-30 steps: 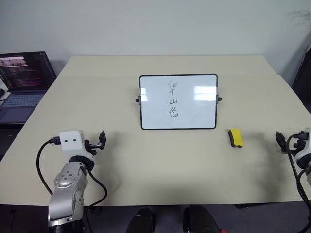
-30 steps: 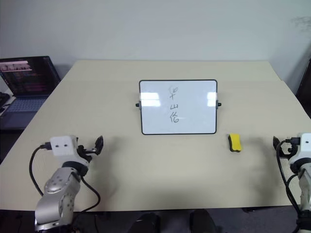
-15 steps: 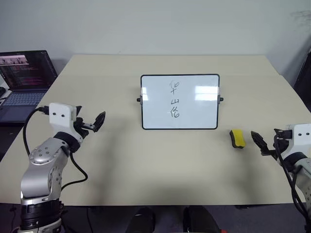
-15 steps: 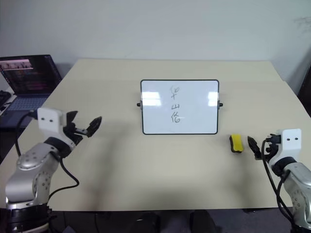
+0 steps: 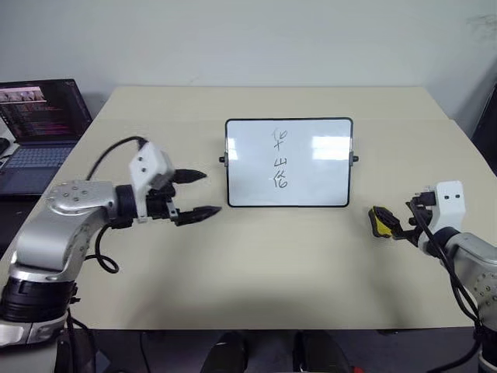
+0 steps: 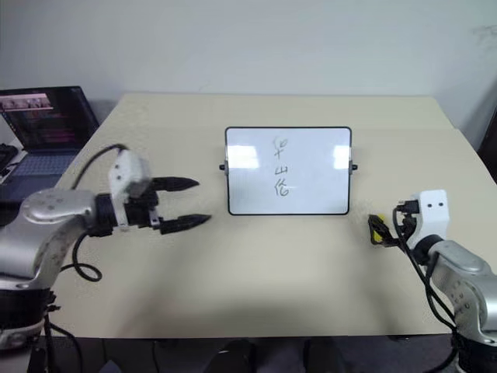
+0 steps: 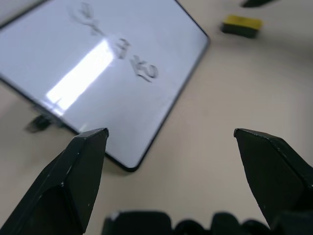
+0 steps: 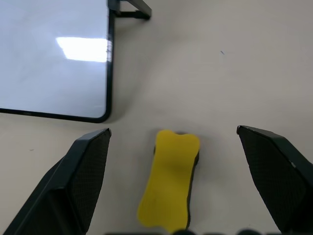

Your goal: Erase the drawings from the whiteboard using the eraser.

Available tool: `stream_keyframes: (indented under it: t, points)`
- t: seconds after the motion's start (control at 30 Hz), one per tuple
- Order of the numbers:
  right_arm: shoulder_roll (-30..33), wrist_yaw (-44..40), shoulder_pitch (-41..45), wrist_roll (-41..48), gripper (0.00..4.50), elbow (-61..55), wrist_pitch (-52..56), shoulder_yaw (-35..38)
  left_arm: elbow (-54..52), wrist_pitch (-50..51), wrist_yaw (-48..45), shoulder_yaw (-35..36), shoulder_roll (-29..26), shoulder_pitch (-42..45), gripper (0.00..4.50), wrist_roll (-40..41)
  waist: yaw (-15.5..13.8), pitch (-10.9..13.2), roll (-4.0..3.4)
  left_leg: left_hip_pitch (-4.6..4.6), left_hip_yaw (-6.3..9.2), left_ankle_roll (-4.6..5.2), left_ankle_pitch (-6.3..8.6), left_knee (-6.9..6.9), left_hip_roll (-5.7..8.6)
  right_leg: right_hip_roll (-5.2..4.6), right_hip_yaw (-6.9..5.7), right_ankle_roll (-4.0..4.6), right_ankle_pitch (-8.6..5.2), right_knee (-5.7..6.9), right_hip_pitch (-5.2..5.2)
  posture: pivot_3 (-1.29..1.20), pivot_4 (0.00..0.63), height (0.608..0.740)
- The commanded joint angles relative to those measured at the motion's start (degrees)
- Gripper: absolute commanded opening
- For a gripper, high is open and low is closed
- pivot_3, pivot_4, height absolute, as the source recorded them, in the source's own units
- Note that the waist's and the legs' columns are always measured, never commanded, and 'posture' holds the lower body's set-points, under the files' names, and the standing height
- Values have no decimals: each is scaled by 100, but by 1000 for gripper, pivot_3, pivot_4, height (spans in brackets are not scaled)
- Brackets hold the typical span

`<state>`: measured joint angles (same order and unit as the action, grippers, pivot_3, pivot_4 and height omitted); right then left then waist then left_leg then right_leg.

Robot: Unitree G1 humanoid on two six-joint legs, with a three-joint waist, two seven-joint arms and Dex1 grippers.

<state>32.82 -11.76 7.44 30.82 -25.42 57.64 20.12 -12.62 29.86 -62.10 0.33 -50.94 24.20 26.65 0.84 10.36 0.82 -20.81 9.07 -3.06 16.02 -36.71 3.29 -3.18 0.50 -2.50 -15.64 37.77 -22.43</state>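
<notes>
1. Since a second ago the left gripper (image 5: 196, 193) has swung in from the near left corner of the beige table (image 5: 256, 256) and now hangs just left of the small glossy white whiteboard with thin black frame (image 5: 311, 167), black fingers level and pointing toward its left edge.
2. Left gripper's jaws are spread wide, nothing between them; in the left wrist view both fingertips (image 7: 88, 147) flank the board's lower corner without touching it.
3. The right gripper (image 8: 173, 147) has moved in from the table's right edge and now sits right at the small oblong yellow eraser with dark underside (image 8: 168, 183).
4. Right gripper's jaws are fully wide; the right wrist view has the eraser lying flat on the table between the two fingers, clear of both. Not gripped.
5. Eraser and board have not moved: the eraser (image 5: 379, 220) lies just off the board's lower right corner, slightly apart from it.
6. Drawings unchanged: three black marker drawings (image 5: 278, 161), stacked in one column near the board's centre, all intact.
7. Count: one whiteboard, one eraser, three drawings, two grippers.
8. One open dark laptop (image 5: 39, 128) with a lit screen sits off the far left edge of the table.
</notes>
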Motion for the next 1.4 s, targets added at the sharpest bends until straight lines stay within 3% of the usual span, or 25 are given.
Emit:
stream_keyframes:
  t: [0.03,0.5,0.93,1.07,1.27,1.4]
  points:
    - [-87,144,49,-244,4482,29,-218,-57,-43,-97,21,-203,312,341,4500,-36,-6,2,4,-2,0,2,1,1,0,-1,0,0,0,0,-2,0,150,740]
    - [-871,548,306,-499,4482,207,-183,-207,52,-203,-73,-453,673,393,4500,-203,101,4,7,-12,-30,3,2,7,-3,1,35,-3,2,35,-61,0,150,740]
    - [-1027,494,461,-633,4482,631,-379,-357,159,-299,-118,-407,659,344,4500,-312,101,4,6,-15,-53,3,2,6,-3,1,44,-5,4,39,-71,0,150,740]
    - [-1092,479,504,-679,3612,753,-449,-352,158,-302,-116,-386,659,318,4500,-321,100,4,6,-15,-59,4,3,6,-3,2,43,-5,4,40,-71,0,150,740]
    - [-1182,478,523,-764,1325,849,-517,-389,144,-316,-93,-387,629,252,4500,-389,101,3,6,-14,-68,4,3,5,-4,1,45,-5,5,43,-72,0,150,740]
    - [-1199,443,536,-770,1128,864,-524,-404,117,-241,2,-314,633,180,4500,-398,100,3,6,-14,-70,5,3,0,-3,1,46,-6,5,47,-71,0,150,740]
